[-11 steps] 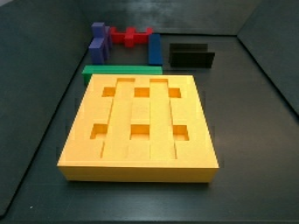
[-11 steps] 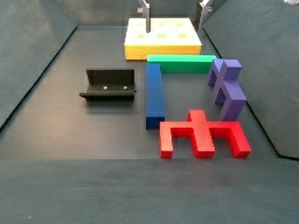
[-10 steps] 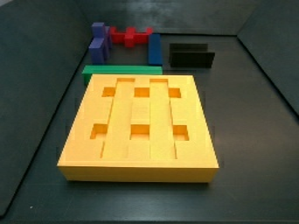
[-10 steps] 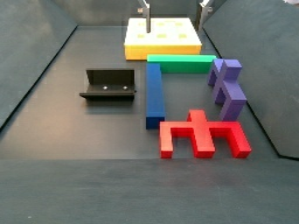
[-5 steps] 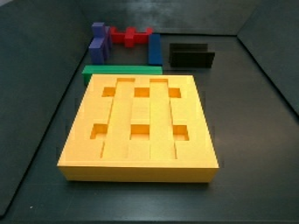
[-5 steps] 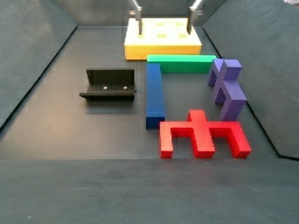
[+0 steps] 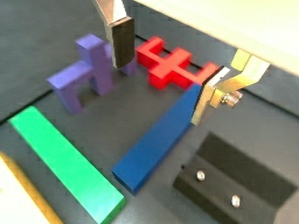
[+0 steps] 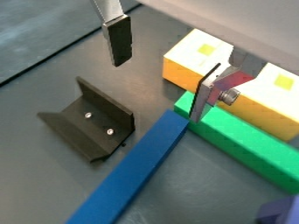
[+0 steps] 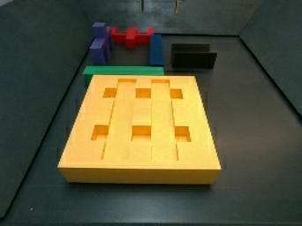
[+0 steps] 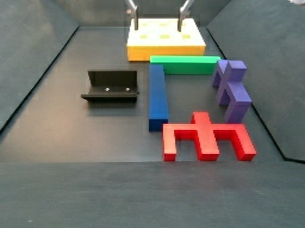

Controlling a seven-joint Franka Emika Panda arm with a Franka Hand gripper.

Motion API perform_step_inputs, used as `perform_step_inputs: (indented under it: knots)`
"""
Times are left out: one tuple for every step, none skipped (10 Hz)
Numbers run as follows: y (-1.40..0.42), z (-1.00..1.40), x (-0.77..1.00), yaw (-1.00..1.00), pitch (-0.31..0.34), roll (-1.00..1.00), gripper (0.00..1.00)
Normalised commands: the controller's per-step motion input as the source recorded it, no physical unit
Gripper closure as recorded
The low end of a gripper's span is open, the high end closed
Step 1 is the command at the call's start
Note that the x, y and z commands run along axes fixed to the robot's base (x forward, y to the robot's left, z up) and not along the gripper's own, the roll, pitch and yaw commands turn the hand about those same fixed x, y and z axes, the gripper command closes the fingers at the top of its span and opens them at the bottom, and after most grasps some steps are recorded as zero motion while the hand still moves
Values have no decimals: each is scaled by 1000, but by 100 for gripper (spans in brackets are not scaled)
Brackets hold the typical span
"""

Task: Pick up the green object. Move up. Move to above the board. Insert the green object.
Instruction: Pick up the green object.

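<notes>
— Inspector, what stands on the floor, left to right?

— Taking the side view that looks toward the board: the black fixture [image 10: 110, 86] sits at the left, clear of the rest. Beside it a long blue bar [image 10: 156, 93] runs near to far. To the right are the purple pieces [image 10: 233, 88], and the red piece [image 10: 209, 137] lies nearest. The board [image 10: 166, 39] sits at the far end.

— And the green object?

— The green object [image 10: 186, 63] lies flat on the floor, just beside the board's near edge, crosswise; its left end meets the far end of the blue bar. Nothing holds it.

— The gripper?

— The gripper [image 10: 158, 15] hangs high over the blue bar's far part. Its fingers [image 7: 121, 42] stand wide apart with nothing between them; in a wrist view the blue bar [image 7: 163, 139] and green object [image 7: 68, 165] lie below.
</notes>
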Motion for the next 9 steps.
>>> perform_step_inputs:
  knots:
    - [-57, -303, 0, -931, -147, -96, 0]
    - [0, -223, 0, -1000, -87, -100, 0]
    - [0, -197, 0, -1000, -69, -60, 0]
    - [0, -154, 0, -1000, -51, -41, 0]
    - [0, -103, 0, -1000, -57, -26, 0]
    - [0, -86, 0, -1000, -54, -17, 0]
    - [0, -66, 0, -983, -36, -16, 0]
    - [0, -20, -3, -969, -19, -6, 0]
    - [0, 0, 0, -963, -13, -3, 0]
